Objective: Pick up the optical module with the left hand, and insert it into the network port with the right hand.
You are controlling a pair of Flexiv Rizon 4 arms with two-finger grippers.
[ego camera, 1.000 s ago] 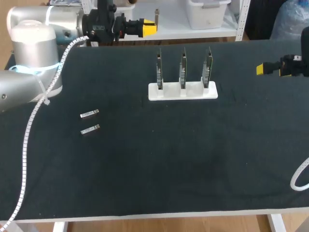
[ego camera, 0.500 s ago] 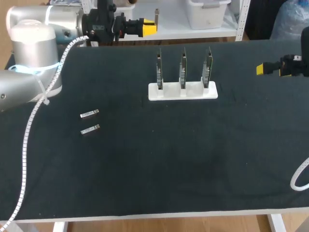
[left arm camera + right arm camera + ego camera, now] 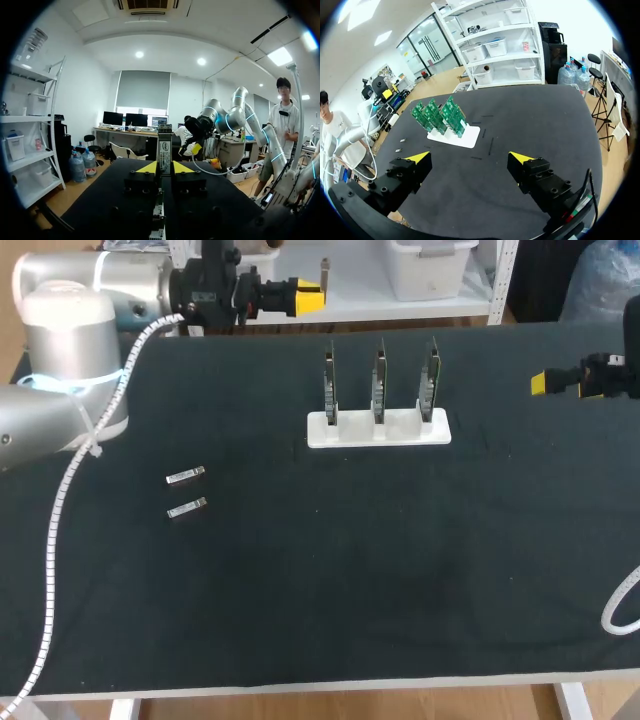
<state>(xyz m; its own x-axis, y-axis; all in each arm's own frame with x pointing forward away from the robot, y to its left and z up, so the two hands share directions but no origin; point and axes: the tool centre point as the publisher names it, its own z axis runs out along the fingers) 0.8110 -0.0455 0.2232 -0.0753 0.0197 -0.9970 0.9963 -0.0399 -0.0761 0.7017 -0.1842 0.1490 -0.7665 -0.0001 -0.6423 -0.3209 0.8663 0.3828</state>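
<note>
My left gripper [image 3: 310, 297] hangs over the table's back edge, shut on an optical module [image 3: 323, 274] that sticks up between its yellow tips. In the left wrist view the module [image 3: 164, 151] stands upright, with the left gripper [image 3: 164, 168] pinching it from both sides. Two more modules [image 3: 185, 476] [image 3: 186, 508] lie on the black table at the left. The network cards [image 3: 378, 380] stand in a white holder [image 3: 378, 430] at the back middle. My right gripper [image 3: 545, 383] is at the right edge, and in its own view it [image 3: 470, 159] is wide open and empty, well away from the cards [image 3: 439, 116].
A white cable [image 3: 620, 610] loops in at the right edge near the front. Another white cable [image 3: 60, 540] runs down along my left arm at the left edge. The black table top [image 3: 350, 570] stretches out in front of the holder.
</note>
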